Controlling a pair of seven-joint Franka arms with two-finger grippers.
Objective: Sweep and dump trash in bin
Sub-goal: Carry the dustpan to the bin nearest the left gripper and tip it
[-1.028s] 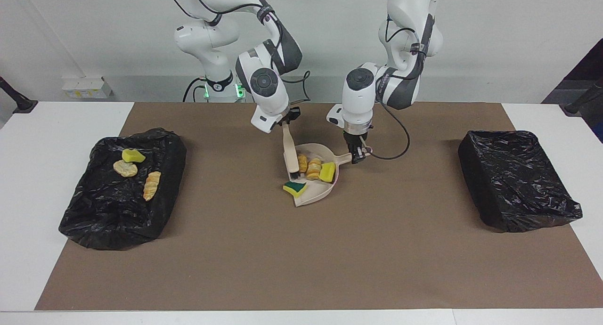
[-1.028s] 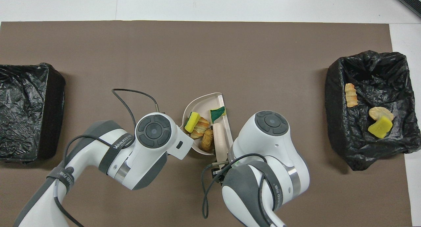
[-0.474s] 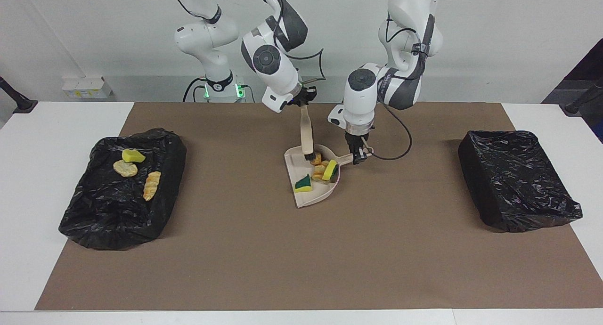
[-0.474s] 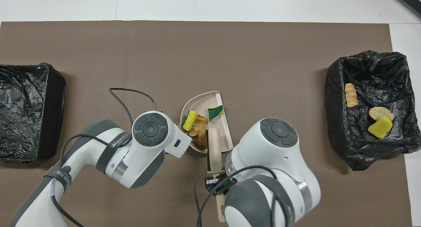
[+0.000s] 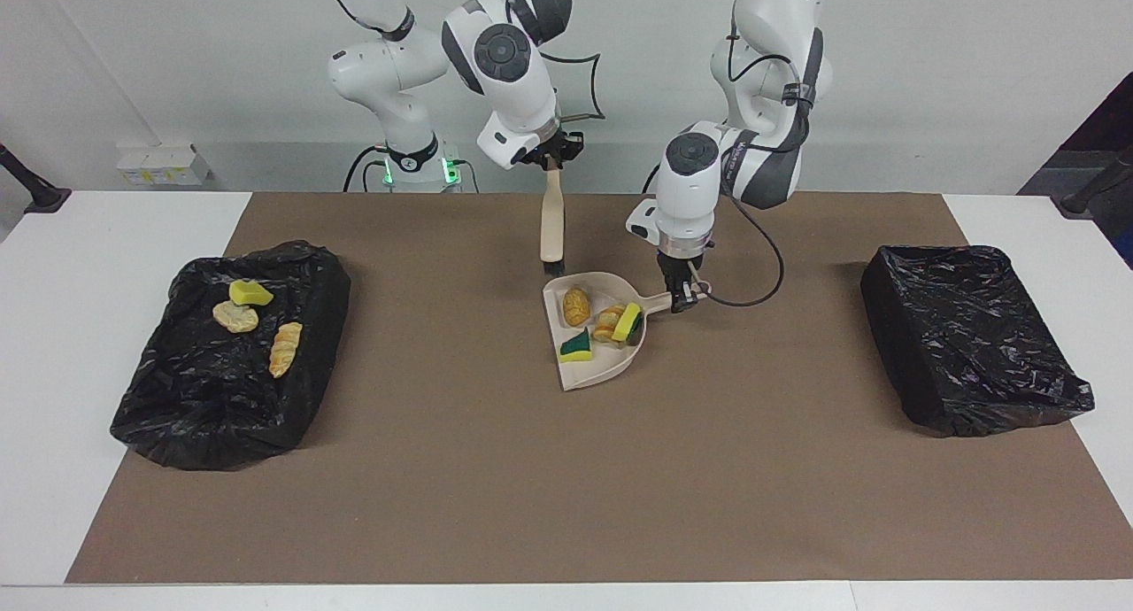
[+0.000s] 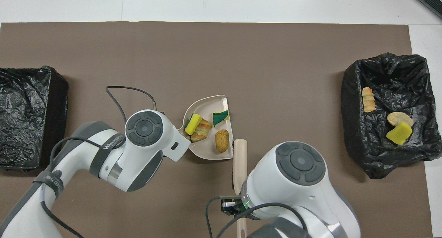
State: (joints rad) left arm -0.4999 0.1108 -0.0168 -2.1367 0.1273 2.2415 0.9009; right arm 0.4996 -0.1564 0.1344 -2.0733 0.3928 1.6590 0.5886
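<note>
Change: brush has been lifted clear of the dustpan and drawn back toward the robots since a second ago; pan has been shifted a little to the side, and the chunks have slid apart in it.
Right gripper: clamped shut on the brush handle, hung over the mat just beside the pan's rim; bristles point down, apart from the pan.
Left gripper: fingers closed on the pan's handle stub, pan carried at a slant.
Trash in pan: four chunks seen, two yellow-green sponges and two orange-brown pieces, loose on the pan floor.
Trash in bin: three chunks already lie in the bin at the right arm's end.
Other bin: at the left arm's end, nothing seen inside.
Handling: chunks judged light, soft, prone to roll or bounce; not to be pinched singly.
Hold: pan taken by its handle only, open lip kept raised until over a bin, then tipped.
</note>
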